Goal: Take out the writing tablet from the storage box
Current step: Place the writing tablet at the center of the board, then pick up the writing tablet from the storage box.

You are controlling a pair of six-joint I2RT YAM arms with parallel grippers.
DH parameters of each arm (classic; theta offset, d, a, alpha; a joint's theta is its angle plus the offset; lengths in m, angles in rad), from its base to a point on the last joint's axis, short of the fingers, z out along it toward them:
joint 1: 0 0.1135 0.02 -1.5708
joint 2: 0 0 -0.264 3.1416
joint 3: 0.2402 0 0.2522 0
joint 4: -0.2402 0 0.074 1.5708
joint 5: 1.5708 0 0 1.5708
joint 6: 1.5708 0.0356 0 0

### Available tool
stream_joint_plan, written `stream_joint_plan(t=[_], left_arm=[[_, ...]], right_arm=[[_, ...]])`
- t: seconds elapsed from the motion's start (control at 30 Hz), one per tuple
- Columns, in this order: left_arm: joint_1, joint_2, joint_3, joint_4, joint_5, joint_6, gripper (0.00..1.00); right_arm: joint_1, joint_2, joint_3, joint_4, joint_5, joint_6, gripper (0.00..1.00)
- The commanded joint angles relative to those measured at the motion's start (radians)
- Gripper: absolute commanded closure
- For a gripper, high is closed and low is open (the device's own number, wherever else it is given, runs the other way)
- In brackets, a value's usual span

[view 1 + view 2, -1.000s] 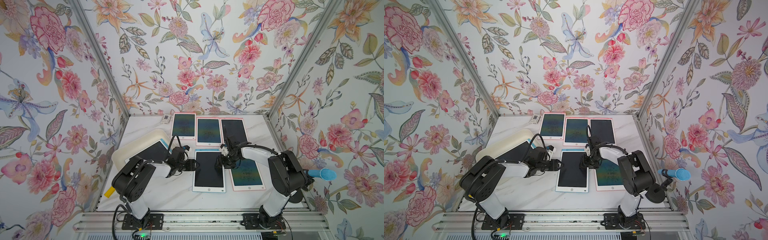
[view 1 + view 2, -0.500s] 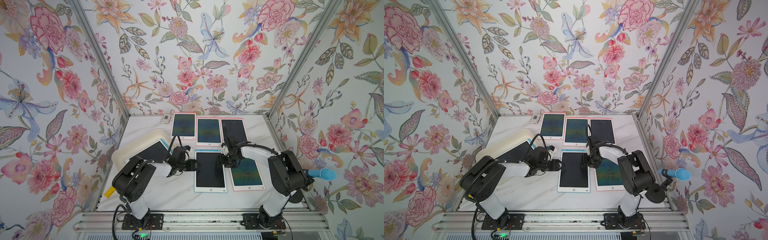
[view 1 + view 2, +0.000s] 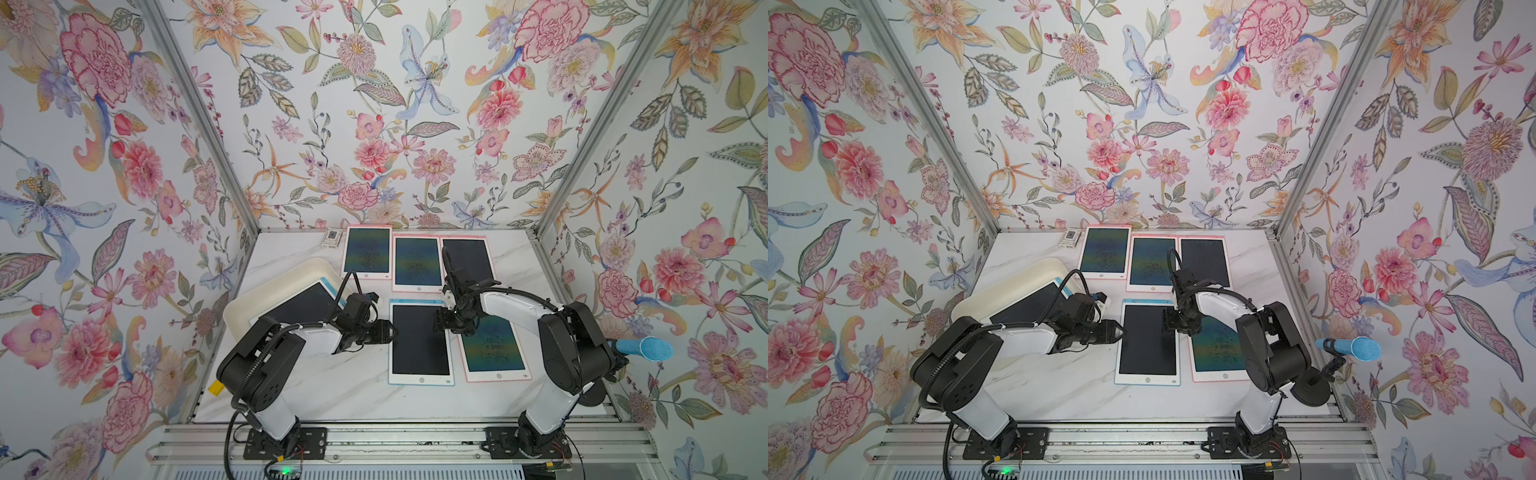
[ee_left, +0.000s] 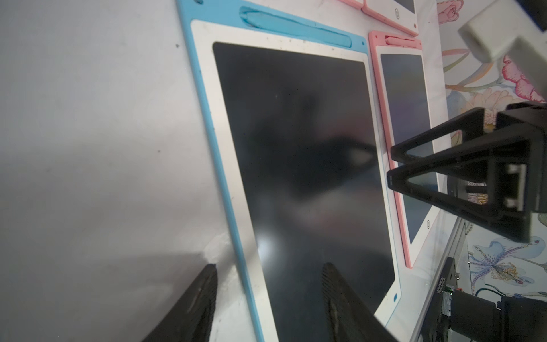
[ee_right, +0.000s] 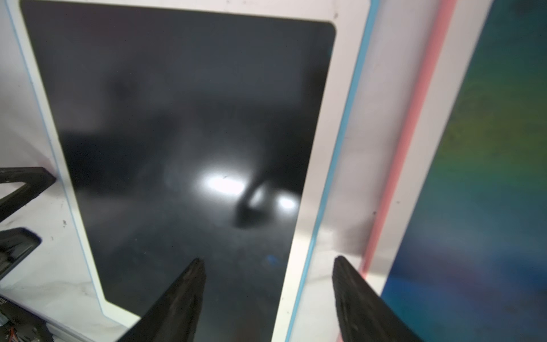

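Observation:
The cream-white storage box (image 3: pixel 270 282) (image 3: pixel 1009 286) stands at the table's left, with a blue-edged writing tablet (image 3: pixel 303 305) (image 3: pixel 1030 305) leaning inside it. A second blue-edged tablet (image 3: pixel 419 345) (image 3: pixel 1148 340) (image 4: pixel 296 148) (image 5: pixel 177 118) lies flat on the table in the middle. My left gripper (image 3: pixel 390 330) (image 3: pixel 1120 330) (image 4: pixel 268 266) is open at that tablet's left edge, one finger over the table and one over the screen. At the tablet's right edge my right gripper (image 3: pixel 438 324) (image 3: pixel 1167 324) (image 5: pixel 268 260) is open too, straddling the rim. Neither grips anything.
Three pink-edged tablets (image 3: pixel 417 264) line the back of the table. Another pink-edged tablet (image 3: pixel 492 349) (image 5: pixel 473 177) lies just right of the middle one. A small grey-white card (image 3: pixel 333 239) sits at the back left. A blue microphone (image 3: pixel 644 349) stands beyond the right edge.
The right gripper's jaws have spread a little wider over the tablet's right edge. The tablet has slid slightly to the right; both arms have hardly moved.

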Motion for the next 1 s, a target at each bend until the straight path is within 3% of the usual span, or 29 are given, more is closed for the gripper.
stream_joint_plan(t=[0.0,0.23,0.37,0.47,0.6,0.77,0.97], left_arm=[[0.029,-0.072,0.021,-0.107,-0.066,0.035,0.40],[0.083,-0.250,0.183,-0.364,-0.217,0.148,0.40],[0.228,-0.360,0.182,-0.480,-0.319,0.148,0.35],[0.383,-0.440,0.113,-0.488,-0.322,0.150,0.34],[0.517,-0.504,0.068,-0.518,-0.385,0.185,0.34],[0.675,-0.510,0.018,-0.504,-0.358,0.172,0.31],[0.801,-0.479,-0.005,-0.501,-0.389,0.156,0.27]], right_arm=[[0.021,-0.053,0.076,-0.057,0.061,-0.016,0.30],[0.084,-0.023,0.295,-0.071,0.082,-0.038,0.30],[0.157,0.085,0.469,-0.049,0.040,-0.096,0.30],[0.236,0.205,0.623,-0.036,0.031,-0.133,0.31],[0.295,0.381,0.847,-0.065,0.017,-0.153,0.31],[0.334,0.570,1.088,-0.125,-0.035,-0.166,0.31],[0.351,0.675,1.231,-0.137,0.063,-0.165,0.30]])
